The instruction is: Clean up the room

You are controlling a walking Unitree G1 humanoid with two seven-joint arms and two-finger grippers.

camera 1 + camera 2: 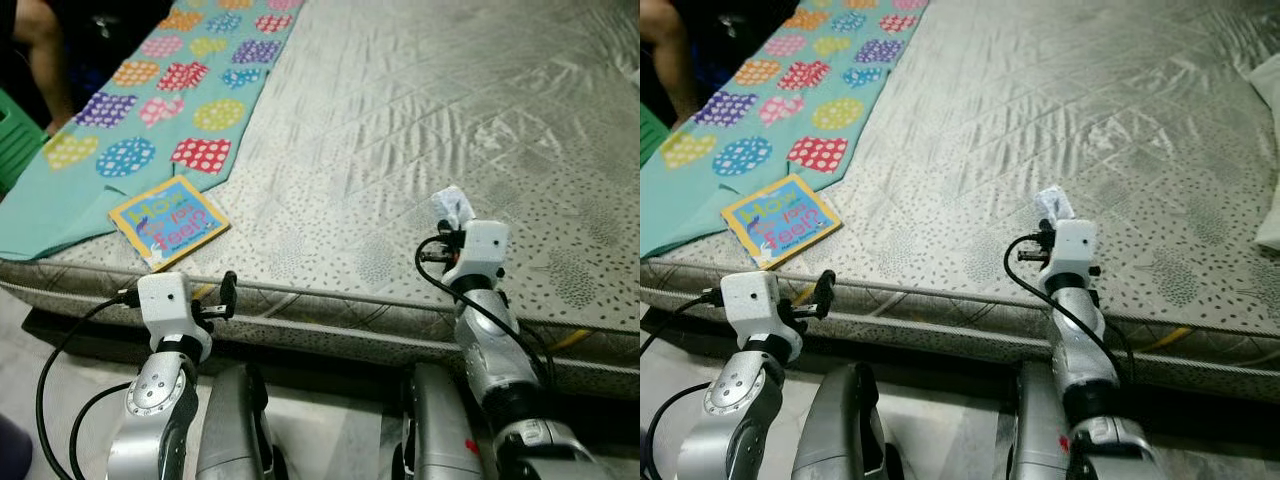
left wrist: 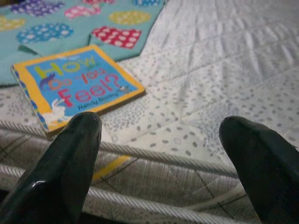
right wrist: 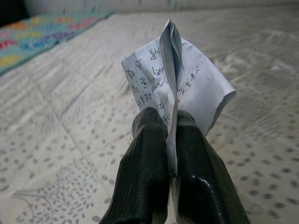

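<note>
While my right gripper presses its two black fingers together on a crumpled sheet of paper, the sheet stands up out of the pinch, its handwritten side showing and its lower edge caught between the pads. I hold it raised above the mattress, clear of the quilted cover, which I judge keeps the scrap from dragging or snagging while I carry it off as rubbish. The right arm reaches over the near edge of the bed, so the paper hangs over the dotted border of the cover.

My left gripper has its fingers spread wide and holds nothing. It sits just at the mattress edge, aimed across it at a children's board book that lies flat near the corner, one side resting against a teal sheet printed with spotted circles. I read this pose as a readiness to take the book next. Because the book lies flat, a finger would likely have to slip under its edge.

A person's leg shows beyond the left side of the sheet.
</note>
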